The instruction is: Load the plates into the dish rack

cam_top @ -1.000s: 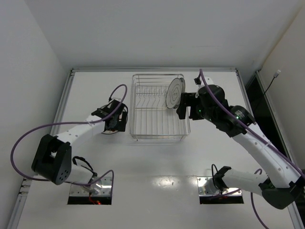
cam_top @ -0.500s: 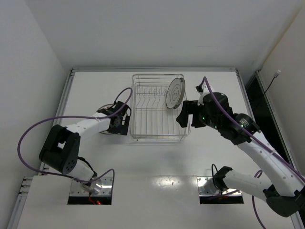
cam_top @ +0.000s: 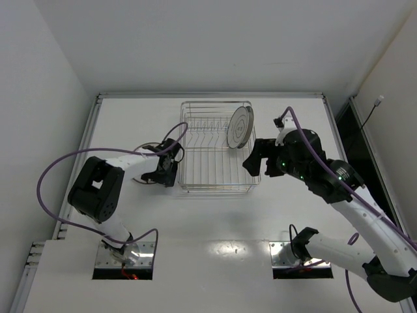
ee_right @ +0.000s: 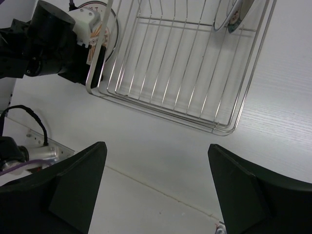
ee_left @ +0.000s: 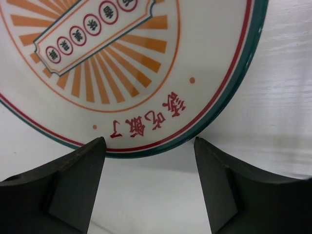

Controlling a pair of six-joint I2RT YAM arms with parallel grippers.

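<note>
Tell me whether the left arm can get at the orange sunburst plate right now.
Probably yes: the left claw hangs open right at the sunburst plate, whose near rim sits at its mouth, with nothing in between.

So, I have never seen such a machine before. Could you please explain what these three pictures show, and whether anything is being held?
This is a robot with two arms bolted to a white table. One picture looks down from above. The other two come from a small camera on each wrist, so the dark shapes at the bottom are that arm's own fingers. On the table stands a wire dish rack with two upright plates in it. Left of the rack a sunburst plate lies flat. The left gripper is low over it, its fingers apart on either side of the near rim, not gripping it yet. The right gripper hangs open near the rack and holds nothing.
</note>
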